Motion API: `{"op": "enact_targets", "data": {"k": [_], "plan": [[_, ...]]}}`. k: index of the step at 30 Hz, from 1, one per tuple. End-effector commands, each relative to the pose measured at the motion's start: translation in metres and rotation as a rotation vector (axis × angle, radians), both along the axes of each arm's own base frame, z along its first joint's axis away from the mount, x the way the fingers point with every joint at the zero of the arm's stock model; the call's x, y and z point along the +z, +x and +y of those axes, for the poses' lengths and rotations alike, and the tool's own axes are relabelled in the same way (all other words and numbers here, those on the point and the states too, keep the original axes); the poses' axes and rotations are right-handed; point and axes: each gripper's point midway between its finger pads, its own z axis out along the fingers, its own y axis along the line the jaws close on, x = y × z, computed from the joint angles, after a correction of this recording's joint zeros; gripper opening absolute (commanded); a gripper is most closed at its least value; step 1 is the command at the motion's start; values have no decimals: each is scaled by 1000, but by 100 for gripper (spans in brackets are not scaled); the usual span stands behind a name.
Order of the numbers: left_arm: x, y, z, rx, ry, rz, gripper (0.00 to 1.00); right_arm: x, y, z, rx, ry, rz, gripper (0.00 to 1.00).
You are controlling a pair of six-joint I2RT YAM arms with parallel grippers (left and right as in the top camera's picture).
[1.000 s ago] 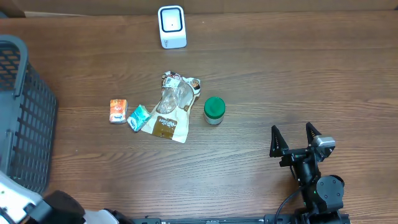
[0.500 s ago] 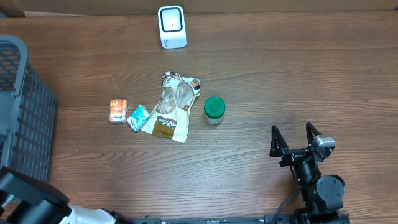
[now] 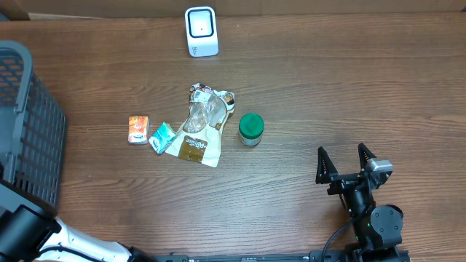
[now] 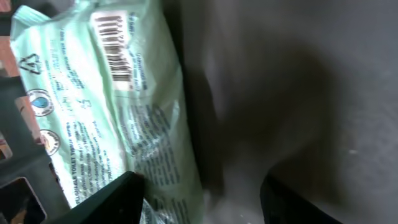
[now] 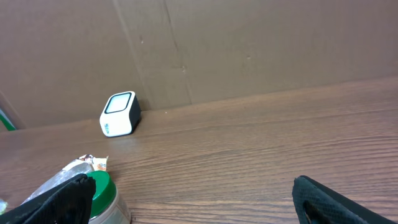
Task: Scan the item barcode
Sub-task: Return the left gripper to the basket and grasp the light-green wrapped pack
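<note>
- Pale green packet (image 4: 93,112) fills the left part of the left wrist view. This looks like the item to scan, and its barcode (image 4: 115,46) faces that camera near the top end.
- The dark bars at the left edge of that view suggest the packet is lying in or against the basket (image 3: 29,109) - you cannot be sure from here.
- Your left hand (image 4: 199,193) is over it with the fingers spread. One finger overlaps the packet's lower edge, but nothing is clamped between them.
- Your right hand (image 3: 342,154) sits wide open and empty over the surface (image 3: 328,87), well apart from everything.
- The step in hand reads as the pick, with the scan itself not yet begun.
- Next you will likely need to settle the fingers across the packet's width, close, lift, and carry it to the white scanner (image 3: 202,30) at the far edge. Turn the barcode toward its window as you go.
- The overhead shows what the wrist cannot: the scanner, a green-lidded jar (image 3: 250,128) and a snack bag (image 3: 200,127) to the right of the path between. It does not show the packet at all - only the left wrist view does.
</note>
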Motion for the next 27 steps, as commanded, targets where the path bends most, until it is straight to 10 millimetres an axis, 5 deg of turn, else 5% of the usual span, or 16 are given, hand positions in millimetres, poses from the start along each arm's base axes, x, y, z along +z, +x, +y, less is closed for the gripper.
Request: {"op": "enact_targets", "data": {"k": [1,12,14,15,18,22,27], "plan": [[-9,-26,3,90,-8,50,63,-2,0,0,0,-4,-4,100],[-20,-40,-5,127,-32,66,54,-2,0,0,0,-4,-4,100],[-22,-39,-6,126,-31,62,34,-2,0,0,0,-4,-4,100],[-23,-37,-5,127,-32,50,7,-2,0,0,0,-4,-4,100],[-23,-30,-6,108,-36,34,4,-2,0,0,0,-4,-4,100],[-4,-5,-3,69,-30,-14,4,-2,0,0,0,-4,-3,100],[65,51,6,-3,51,-189,4,-2,0,0,0,-4,-4,100]]}}
